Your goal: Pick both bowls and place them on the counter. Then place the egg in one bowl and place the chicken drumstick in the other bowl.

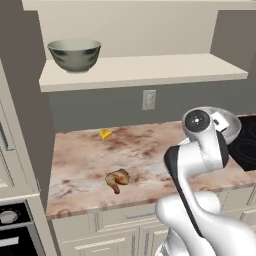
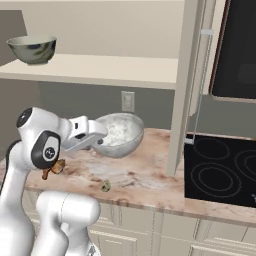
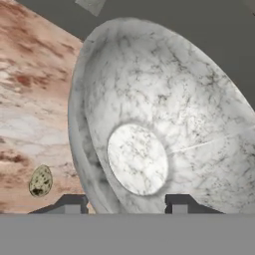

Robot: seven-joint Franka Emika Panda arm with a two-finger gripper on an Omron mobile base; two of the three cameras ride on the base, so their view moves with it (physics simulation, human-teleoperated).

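- While the gripper (image 3: pixel 126 203) straddles the rim of the white speckled bowl (image 2: pixel 119 134), one finger inside and one outside, we see it clamped on that rim — the bowl tilted above the counter (image 2: pixel 145 175).
- The dark grey-green bowl (image 1: pixel 75 54) sits on the beige shelf (image 1: pixel 145 70).
- The egg (image 2: pixel 106 186) lies on the counter near the front edge — the chicken drumstick (image 1: pixel 118 179) lies further left.
- A cheese wedge (image 1: pixel 105 134) rests near the back wall.
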